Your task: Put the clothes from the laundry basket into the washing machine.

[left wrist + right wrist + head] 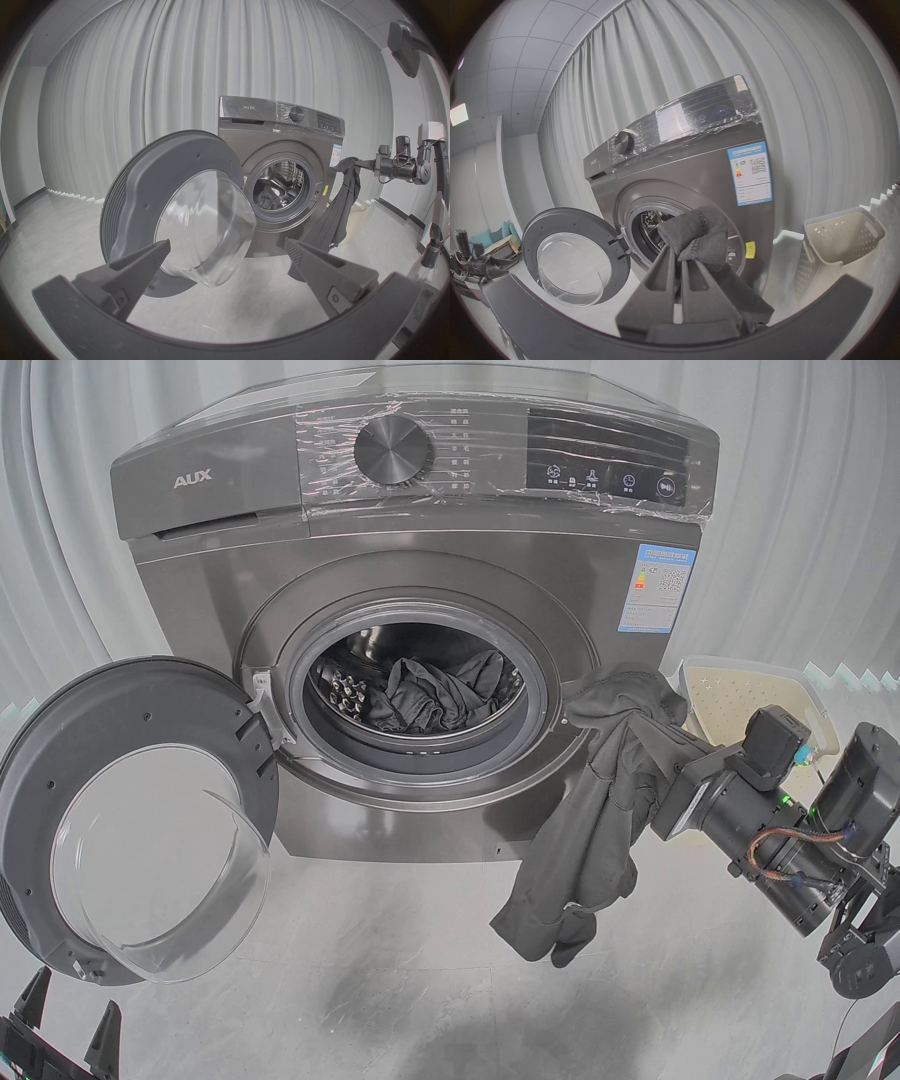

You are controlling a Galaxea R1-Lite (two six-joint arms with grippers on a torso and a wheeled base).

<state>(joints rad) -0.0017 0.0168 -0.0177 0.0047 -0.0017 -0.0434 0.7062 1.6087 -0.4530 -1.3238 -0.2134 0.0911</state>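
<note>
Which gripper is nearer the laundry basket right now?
Right. The right gripper, shut on the dark garment, hangs just in front of the laundry basket. The left gripper, open, sits low by the open door, across the washing machine front.

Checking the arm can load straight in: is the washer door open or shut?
Open. The door is swung wide to the robot's left, leaving the drum exposed, with dark clothes lying inside.
</note>
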